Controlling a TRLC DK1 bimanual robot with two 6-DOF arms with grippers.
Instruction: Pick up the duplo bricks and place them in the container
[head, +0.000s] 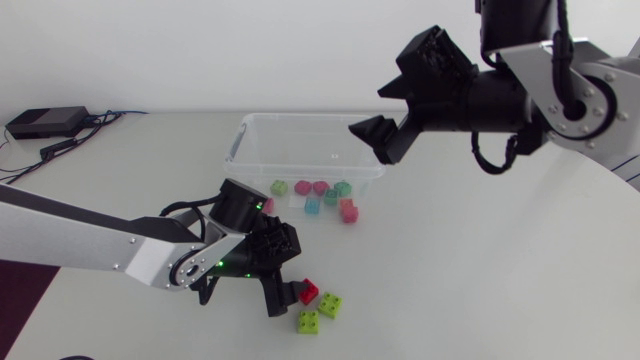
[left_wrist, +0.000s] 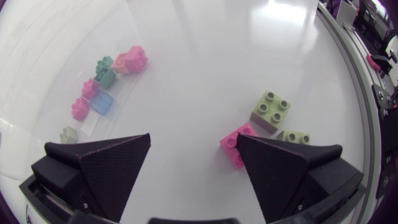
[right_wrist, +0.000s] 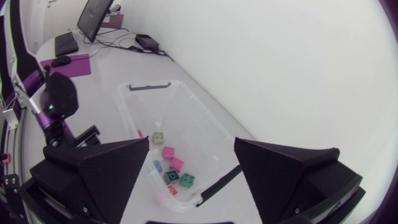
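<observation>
A clear plastic container (head: 300, 119) stands at mid-table with several bricks in it, among them pink ones (head: 320, 187), green ones (head: 279, 187) and a blue one (head: 312, 205). My right gripper (head: 368, 110) hangs open and empty above its right end; the right wrist view looks down past that gripper (right_wrist: 191, 144) into the container (right_wrist: 149, 87). My left gripper (head: 290, 275) is low over the table in front of the container, open. A red-pink brick (left_wrist: 235, 144) lies against the inner side of one finger. Two light-green bricks (left_wrist: 271, 111) (left_wrist: 293, 137) lie just beyond it.
A black box with cables (head: 45, 122) sits at the table's far left corner. Seen from the left wrist, the container's bricks (left_wrist: 130, 60) lie ahead of the left gripper, off to one side. My left arm (right_wrist: 59, 99) shows beside the container in the right wrist view.
</observation>
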